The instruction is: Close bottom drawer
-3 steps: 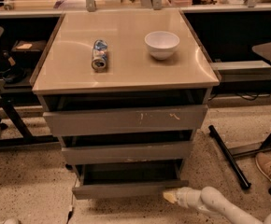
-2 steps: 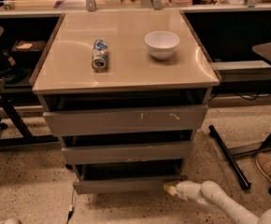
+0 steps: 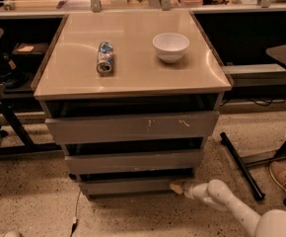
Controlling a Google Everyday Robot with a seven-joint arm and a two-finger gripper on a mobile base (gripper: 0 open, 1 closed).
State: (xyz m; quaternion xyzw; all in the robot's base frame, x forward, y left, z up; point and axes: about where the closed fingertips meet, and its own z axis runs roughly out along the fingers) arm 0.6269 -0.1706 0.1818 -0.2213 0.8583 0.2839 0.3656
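The bottom drawer (image 3: 128, 185) is the lowest, narrowest grey front of the cabinet, plain and handleless. It stands only slightly out, with a thin dark gap above it. My gripper (image 3: 176, 187) is at the end of the white arm that comes in from the lower right. Its tip rests against the right end of the bottom drawer's front. The middle drawer (image 3: 133, 161) and the top drawer (image 3: 133, 127) with yellowish scratch marks sit above it, each a little ajar.
On the cabinet top (image 3: 133, 78) lie a can (image 3: 104, 58) on its side and a white bowl (image 3: 170, 46). A black stand leg (image 3: 239, 164) lies on the floor to the right. A chair base (image 3: 0, 127) stands at left. A shoe (image 3: 283, 174) shows at far right.
The bottom drawer has slid inward from well pulled out to nearly flush. My gripper and arm have moved forward and up with its front.
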